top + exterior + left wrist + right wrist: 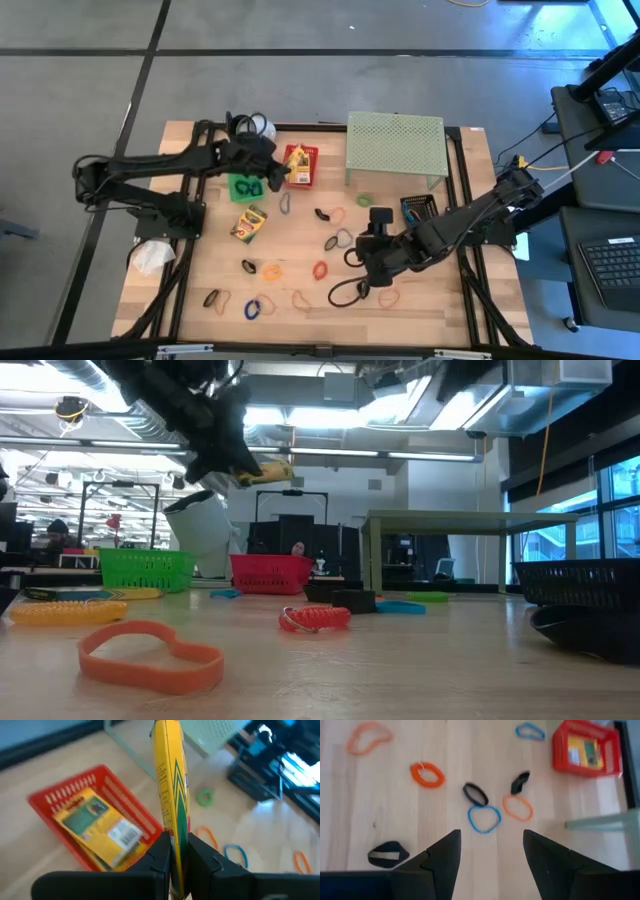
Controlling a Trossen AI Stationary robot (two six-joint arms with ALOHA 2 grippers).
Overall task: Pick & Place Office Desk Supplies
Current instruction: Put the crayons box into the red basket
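My left gripper (176, 845) is shut on a yellow-and-green crayon box (172, 785), held in the air beside the red basket (298, 165). A second crayon box (97, 827) lies inside that basket (55, 800). A third crayon box (249, 224) lies flat on the table near the green basket (245, 187). My right gripper (491, 837) hovers open over the middle of the table (365, 258), above loose rubber bands: a blue one (483, 818), an orange one (517, 807) and a black one (475, 794). My left gripper pinches the crayon box between its two fingers, one on each broad face, near one end (175, 832). The fingers slant down from the table's left side. The box is seen edge-on, sticks out past the fingertips and is lifted clear of table and basket (262, 468).
A pale green perforated shelf (395, 145) stands at the far edge, and a black basket (420, 208) sits right of centre. A white round object (262, 127) sits at the far left. Several more rubber bands lie toward the near edge (270, 272). Something white and crumpled (150, 257) lies at the left edge.
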